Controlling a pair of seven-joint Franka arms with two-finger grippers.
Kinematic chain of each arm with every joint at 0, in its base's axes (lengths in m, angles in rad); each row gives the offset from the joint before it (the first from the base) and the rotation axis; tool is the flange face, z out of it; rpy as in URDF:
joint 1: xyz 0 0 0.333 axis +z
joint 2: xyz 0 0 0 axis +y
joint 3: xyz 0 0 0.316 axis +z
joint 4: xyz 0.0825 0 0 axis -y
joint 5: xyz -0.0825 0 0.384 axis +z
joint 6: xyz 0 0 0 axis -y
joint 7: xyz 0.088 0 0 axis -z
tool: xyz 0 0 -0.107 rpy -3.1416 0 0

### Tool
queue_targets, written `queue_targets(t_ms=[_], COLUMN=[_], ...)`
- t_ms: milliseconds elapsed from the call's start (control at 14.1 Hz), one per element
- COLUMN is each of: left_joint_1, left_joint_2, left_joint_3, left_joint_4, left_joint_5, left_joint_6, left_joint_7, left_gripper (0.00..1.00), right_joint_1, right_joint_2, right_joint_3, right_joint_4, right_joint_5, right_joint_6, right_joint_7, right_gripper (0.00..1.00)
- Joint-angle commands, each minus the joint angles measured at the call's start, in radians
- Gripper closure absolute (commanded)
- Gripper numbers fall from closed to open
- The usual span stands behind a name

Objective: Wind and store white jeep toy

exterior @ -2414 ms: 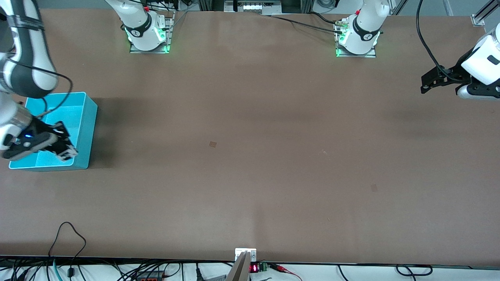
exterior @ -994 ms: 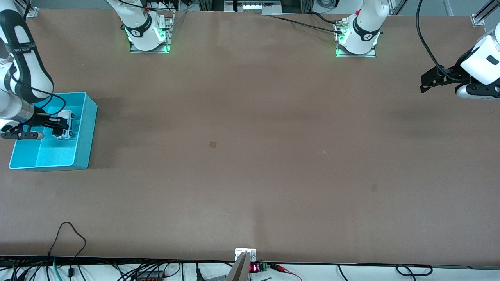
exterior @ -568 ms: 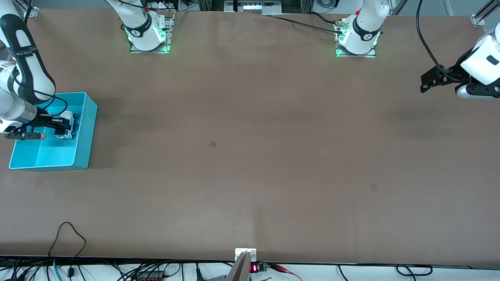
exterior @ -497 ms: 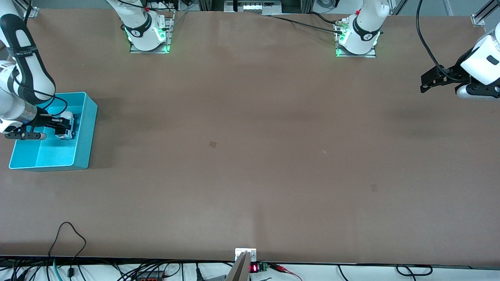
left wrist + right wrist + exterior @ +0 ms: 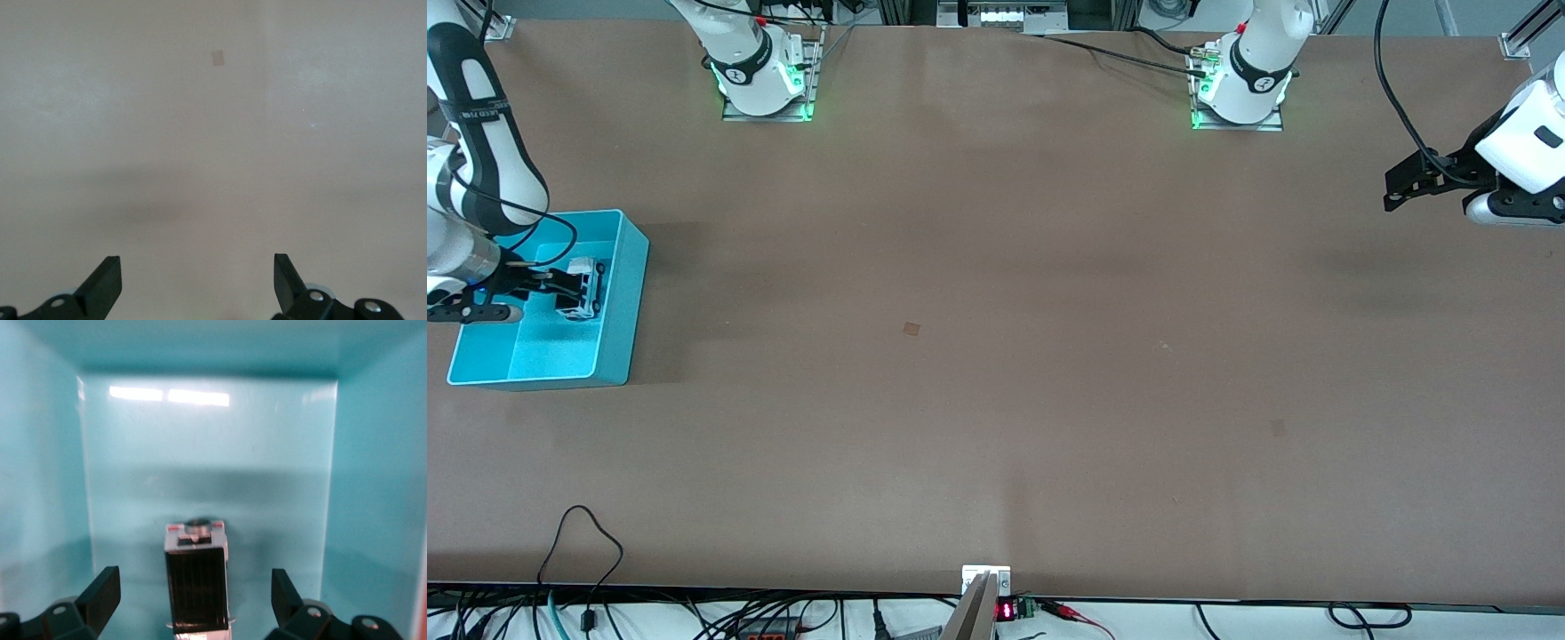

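Observation:
The white jeep toy (image 5: 580, 286) (image 5: 197, 583), with its black ribbed roof, lies inside the turquoise bin (image 5: 633, 293) (image 5: 40, 453) at the right arm's end of the table. My right gripper (image 5: 559, 286) (image 5: 195, 581) is down in the bin, open, one finger on each side of the jeep and neither touching it. My left gripper (image 5: 1391, 192) (image 5: 197, 265) waits open and empty above bare table at the left arm's end.
The bin's walls close in around the right gripper. A small brown patch (image 5: 911, 328) marks the middle of the brown table (image 5: 996, 373). Cables run along the table edge nearest the front camera.
My right gripper went from shut on the jeep to open, leaving the jeep in the bin, and is now lower down. The left arm has not moved.

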Motion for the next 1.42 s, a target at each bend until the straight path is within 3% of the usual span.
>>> queue_targets(t_ms=[0, 426, 852, 1349], left_joint_1=[0.002, 0.003, 0.003, 0.003], left_joint_2=[0.013, 0.013, 0.013, 0.013], left_joint_3=[-0.001, -0.001, -0.001, -0.001], left_joint_4=[0.031, 0.031, 0.031, 0.031], left_joint_5=[-0.004, -0.004, -0.004, -0.004], left_joint_6=[-0.024, -0.026, -0.027, -0.027], left_joint_7=[0.018, 0.02, 0.018, 0.018], left_gripper=[0.0, 0.0, 0.0, 0.0], right_joint_1=[0.08, 0.227, 0.301, 0.447], right_joint_2=[-0.122, -0.233, -0.284, -0.419], right_joint_3=[0.004, 0.013, 0.011, -0.027], right_joint_4=[0.006, 0.087, 0.178, 0.184], right_joint_5=[-0.013, 0.013, 0.205, 0.237], right_joint_6=[-0.069, -0.197, -0.366, -0.563], right_joint_7=[-0.011, 0.009, 0.084, 0.252], right_gripper=[0.0, 0.0, 0.0, 0.0])
